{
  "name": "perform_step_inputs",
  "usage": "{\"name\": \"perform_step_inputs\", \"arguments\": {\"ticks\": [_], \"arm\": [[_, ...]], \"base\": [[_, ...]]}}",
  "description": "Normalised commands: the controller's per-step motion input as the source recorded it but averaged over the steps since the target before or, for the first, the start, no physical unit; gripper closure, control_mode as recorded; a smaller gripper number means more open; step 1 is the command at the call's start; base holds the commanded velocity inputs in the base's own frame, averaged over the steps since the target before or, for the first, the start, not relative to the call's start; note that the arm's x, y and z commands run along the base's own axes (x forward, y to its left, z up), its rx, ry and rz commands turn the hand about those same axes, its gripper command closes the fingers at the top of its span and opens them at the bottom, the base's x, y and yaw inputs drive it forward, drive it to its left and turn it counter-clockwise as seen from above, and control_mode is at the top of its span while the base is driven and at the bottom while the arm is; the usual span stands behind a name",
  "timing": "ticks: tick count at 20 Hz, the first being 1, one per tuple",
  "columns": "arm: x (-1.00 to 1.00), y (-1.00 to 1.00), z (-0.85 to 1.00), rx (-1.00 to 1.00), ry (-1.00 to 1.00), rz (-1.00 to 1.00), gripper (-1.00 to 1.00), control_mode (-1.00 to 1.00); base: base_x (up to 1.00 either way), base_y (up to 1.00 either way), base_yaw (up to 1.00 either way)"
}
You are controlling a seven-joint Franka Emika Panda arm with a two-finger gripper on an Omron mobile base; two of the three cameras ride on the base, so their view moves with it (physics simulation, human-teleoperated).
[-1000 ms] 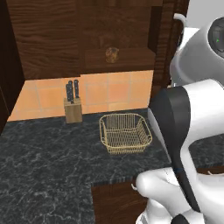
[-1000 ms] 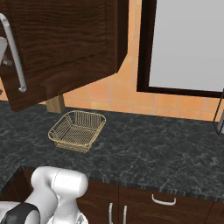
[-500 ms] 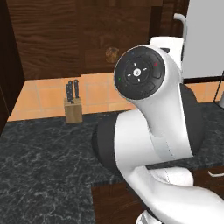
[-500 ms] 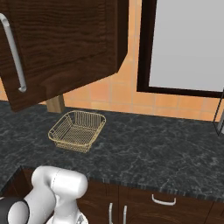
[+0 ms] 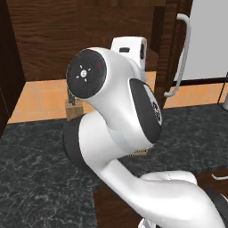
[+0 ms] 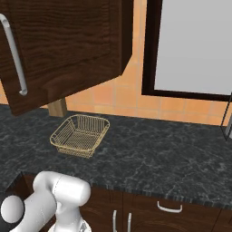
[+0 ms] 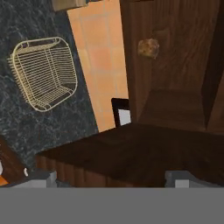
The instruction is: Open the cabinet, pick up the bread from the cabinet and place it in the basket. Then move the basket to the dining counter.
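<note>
Pincer (image 7: 109, 177) stood wide open in the hand view, its two grey tips apart at 7 and 5 o'clock along the bottom, nothing between them. Just above the tips lay the dark wood edge of the open cabinet door (image 7: 131, 153), running across the lower half of the view.

Beyond the door, at 1 o'clock, the cabinet (image 7: 175, 57) interior was visible, dark brown wood grain. Bread (image 7: 148, 48), a small rounded brown loaf, sat inside the cabinet at about 1 o'clock, well apart from the pincer tips.

Basket (image 7: 43, 72), golden wire mesh, sat on the black speckled desk (image 7: 26, 127) at 10 o'clock in the hand view, empty. Orange tiled wall (image 7: 100, 57) ran between the basket and the cabinet. A wooden block showed at the top edge, at 11 o'clock; detail unclear.

Right base view: basket (image 6: 80, 135) rested upright on the desk (image 6: 149, 158) at 9 o'clock, with the swung-open cabinet door (image 6: 63, 50) hanging above it, long silver bar handle (image 6: 13, 54) at the door's left. Window (image 6: 195, 45) with a dark frame at 2 o'clock.

Left base view: the arm's white body covered the centre; only a sliver of basket (image 5: 139, 152) mesh peeked out under it at 5 o'clock. Knife block (image 5: 73, 109) stood on the desk at 9 o'clock against the tiles. Cabinet door edge with its handle (image 5: 180, 58) stood at 2 o'clock.
</note>
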Motion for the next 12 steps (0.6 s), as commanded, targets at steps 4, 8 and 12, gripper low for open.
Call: {"name": "perform_step_inputs", "arguments": {"ticks": [4,8,12], "arm": [[1.00,0.10,-0.29,-0.15,0.08,-0.15,-1.00,-1.00],[0.49,-0.52,-0.26,-0.20,0.08,-0.41,-1.00,-1.00],[0.00,-1.00,0.00,-0.06,0.00,-0.53,-1.00,-1.00]], "base": [[0.00,0.00,0.00],[0.00,0.00,0.00],[0.00,0.00,0.00]]}}
